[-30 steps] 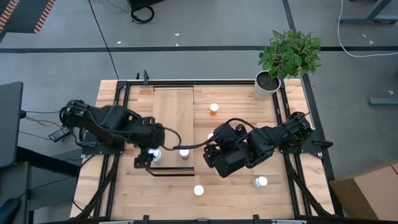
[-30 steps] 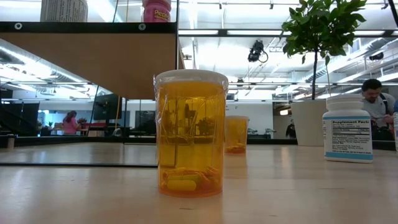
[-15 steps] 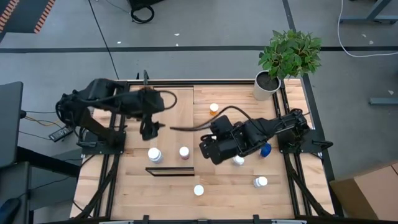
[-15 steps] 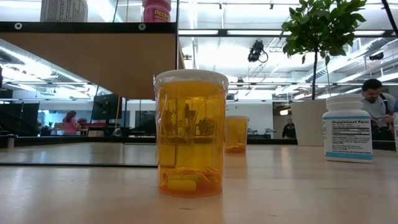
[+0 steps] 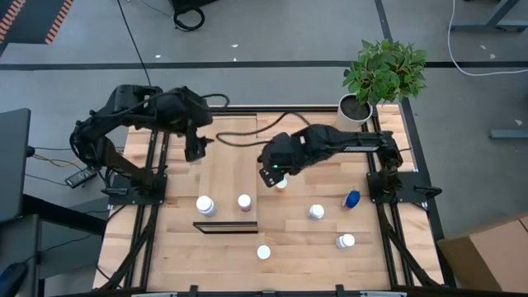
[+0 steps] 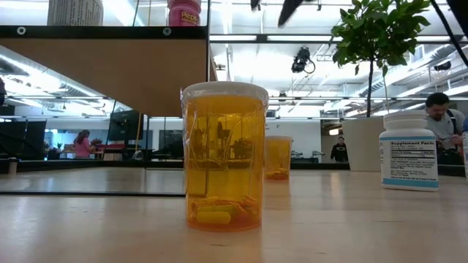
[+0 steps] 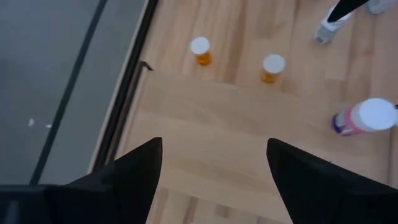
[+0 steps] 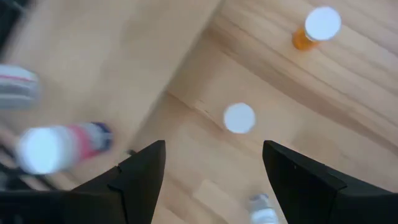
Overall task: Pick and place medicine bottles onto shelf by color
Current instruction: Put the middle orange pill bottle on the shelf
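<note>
The shelf (image 5: 230, 165) is a long light-wood board with a dark frame at its near end. A white bottle (image 5: 205, 205) and a pink bottle (image 5: 244, 201) stand on that end. My left gripper (image 5: 195, 153) hangs open over the shelf's far left part (image 7: 214, 143), with nothing between its fingers. My right gripper (image 5: 272, 173) is open above the table just right of the shelf. A white-capped orange bottle (image 5: 283, 183) stands below it (image 8: 239, 118), ahead of the fingers. A second orange bottle (image 8: 317, 28) stands farther off. More bottles stand at the near right.
A white bottle (image 5: 316, 212), a blue one (image 5: 352, 199), another white one (image 5: 346, 241) and an orange one (image 6: 224, 166) with a white cap (image 5: 263, 252) stand on the slatted table. A potted plant (image 5: 356, 111) stands at the far right corner.
My left gripper has risen from the white bottle at the shelf's near end and swung toward the far left; the bottle stays standing there. My right gripper has swung from the near middle of the table toward the far edge and the shelf, turning as it went.
</note>
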Motion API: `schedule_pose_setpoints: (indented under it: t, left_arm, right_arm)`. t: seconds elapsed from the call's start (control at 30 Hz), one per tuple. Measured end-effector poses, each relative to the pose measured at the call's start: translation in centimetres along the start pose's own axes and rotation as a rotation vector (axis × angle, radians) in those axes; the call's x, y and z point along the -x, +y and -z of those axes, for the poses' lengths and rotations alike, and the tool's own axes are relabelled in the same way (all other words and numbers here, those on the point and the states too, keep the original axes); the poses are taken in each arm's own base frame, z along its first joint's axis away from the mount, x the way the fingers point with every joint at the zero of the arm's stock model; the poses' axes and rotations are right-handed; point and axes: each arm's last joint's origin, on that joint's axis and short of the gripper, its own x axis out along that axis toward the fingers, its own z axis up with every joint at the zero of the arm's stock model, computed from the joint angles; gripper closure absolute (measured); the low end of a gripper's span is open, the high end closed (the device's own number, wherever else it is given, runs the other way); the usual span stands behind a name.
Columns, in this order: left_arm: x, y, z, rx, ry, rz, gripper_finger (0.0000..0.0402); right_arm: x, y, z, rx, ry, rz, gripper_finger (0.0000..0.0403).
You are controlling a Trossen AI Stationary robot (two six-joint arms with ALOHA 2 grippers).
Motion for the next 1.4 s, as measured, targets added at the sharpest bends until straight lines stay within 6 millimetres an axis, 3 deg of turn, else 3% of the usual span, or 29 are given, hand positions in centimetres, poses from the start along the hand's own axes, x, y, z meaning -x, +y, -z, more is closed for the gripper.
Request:
schedule_pose_setpoints:
  t: [0.13, 0.23, 0.57, 0.77, 1.17, 1.4]
  left_arm:
    - [0.7, 1.1, 0.5, 0.010, -0.015, -0.026, 0.0108]
    - [1.3, 1.7, 0.9, 0.027, -0.028, -0.039, 0.0108]
    - [2.4, 2.3, 1.6, 0.051, -0.058, -0.050, 0.0108]
    - [3.2, 2.4, 2.1, 0.066, -0.079, -0.052, 0.0108]
    - [4.1, 2.6, 2.7, 0.169, -0.107, -0.048, 0.0108]
    - [4.2, 2.6, 2.7, 0.237, -0.110, -0.044, 0.0108]
  right_arm:
    - [-1.8, -1.2, -1.5, 0.003, 0.110, 0.005, 0.0126]
    - [-4.6, -2.2, -2.1, 0.012, 0.215, 0.051, 0.0126]
    - [-10.9, -2.5, -1.6, 0.004, 0.328, -0.005, 0.0126]
    - [-12.9, -2.6, -0.7, 0.028, 0.327, -0.005, 0.0126]
    - [-13.8, -2.1, 0.5, 0.598, 0.218, 0.010, 0.0126]
    - [-15.6, -2.9, 0.5, 0.675, 0.260, -0.041, 0.0126]
